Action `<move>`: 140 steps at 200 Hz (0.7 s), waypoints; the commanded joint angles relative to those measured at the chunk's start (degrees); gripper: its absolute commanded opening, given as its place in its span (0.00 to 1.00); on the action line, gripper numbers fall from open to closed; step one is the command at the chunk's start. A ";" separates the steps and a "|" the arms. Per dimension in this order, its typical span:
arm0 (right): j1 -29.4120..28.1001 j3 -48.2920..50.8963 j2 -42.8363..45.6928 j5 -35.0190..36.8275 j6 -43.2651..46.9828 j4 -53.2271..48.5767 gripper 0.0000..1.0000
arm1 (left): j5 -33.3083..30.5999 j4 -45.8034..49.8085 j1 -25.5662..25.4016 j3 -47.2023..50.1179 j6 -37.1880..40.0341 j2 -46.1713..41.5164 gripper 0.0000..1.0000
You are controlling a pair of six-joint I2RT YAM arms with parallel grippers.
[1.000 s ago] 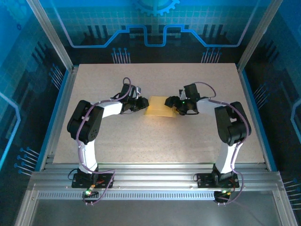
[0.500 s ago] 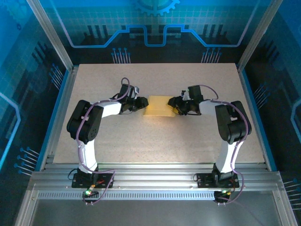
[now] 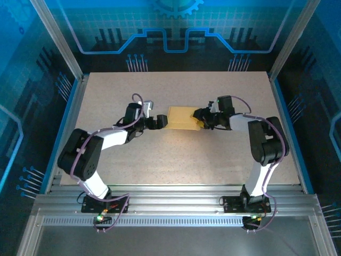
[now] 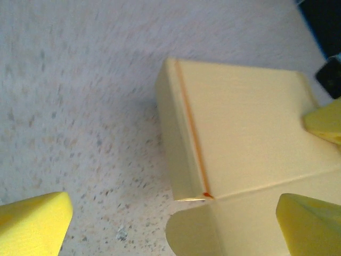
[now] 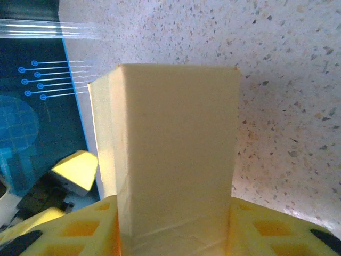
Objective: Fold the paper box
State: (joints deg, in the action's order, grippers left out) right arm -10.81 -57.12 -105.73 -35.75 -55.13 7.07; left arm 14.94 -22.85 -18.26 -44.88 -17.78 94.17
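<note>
Two arms reach in from the near edge over a broad stretch of bare table [image 3: 176, 160], leaving plenty of room to move. At mid-table the left gripper [image 3: 161, 122] has just let go and swung back left, its jaws spread wide at the left end of the paper box [image 3: 181, 117]. The right gripper [image 3: 200, 118] has closed on the box's right end, clamping its two sides. The box now seems to rest with the right arm alone, and a rounded flap is still loose. The table's far edge lies well apart.

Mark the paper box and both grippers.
paper box [image 3: 180, 117]: top external view, top face.
left gripper [image 3: 161, 122]: top external view, between its fingertips.
right gripper [image 3: 199, 119]: top external view, between its fingertips.
</note>
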 commanded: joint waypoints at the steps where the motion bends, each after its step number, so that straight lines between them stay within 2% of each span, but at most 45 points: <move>1: 2.12 0.95 3.00 -3.82 -0.46 -0.81 0.45 | 0.61 -7.22 -0.24 1.81 11.91 -4.61 0.99; 23: 3.88 1.74 4.64 -5.74 -0.60 -1.56 0.45 | 1.54 -11.96 -0.26 4.72 18.34 -7.55 0.99; 45: 5.64 1.84 6.12 -8.53 -0.94 -3.37 0.45 | 3.86 -22.46 -0.21 9.06 26.82 -8.13 0.99; 64: 6.92 1.83 7.42 -11.21 -0.65 -5.44 0.44 | 9.65 -36.30 -0.20 14.10 42.27 -5.62 0.99; 76: 7.65 1.96 8.51 -12.61 -0.17 -6.67 0.44 | 10.52 -46.77 0.70 16.19 44.62 -2.39 0.99; 87: 8.38 1.96 9.60 -13.58 0.69 -8.29 0.44 | 16.63 -54.65 2.68 16.92 46.36 0.92 0.99; 99: 9.16 2.01 10.77 -14.98 1.60 -10.02 0.44 | 21.39 -53.29 3.47 15.87 49.72 1.26 0.99; 111: 9.80 2.01 11.87 -16.68 2.55 -11.97 0.44 | 25.51 -50.56 3.26 15.45 58.01 0.99 0.99; 125: 10.19 1.63 13.02 -18.52 4.52 -14.78 0.44 | 26.68 -48.74 2.74 15.39 64.89 0.28 0.95; 140: 10.08 0.94 14.12 -19.50 7.40 -18.87 0.44 | 23.47 -52.30 1.52 16.73 67.97 -0.32 0.93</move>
State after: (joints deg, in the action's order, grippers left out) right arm -1.37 -55.81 -94.19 -50.04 -52.62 -3.57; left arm 34.28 -67.83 -15.38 -28.86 36.05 95.44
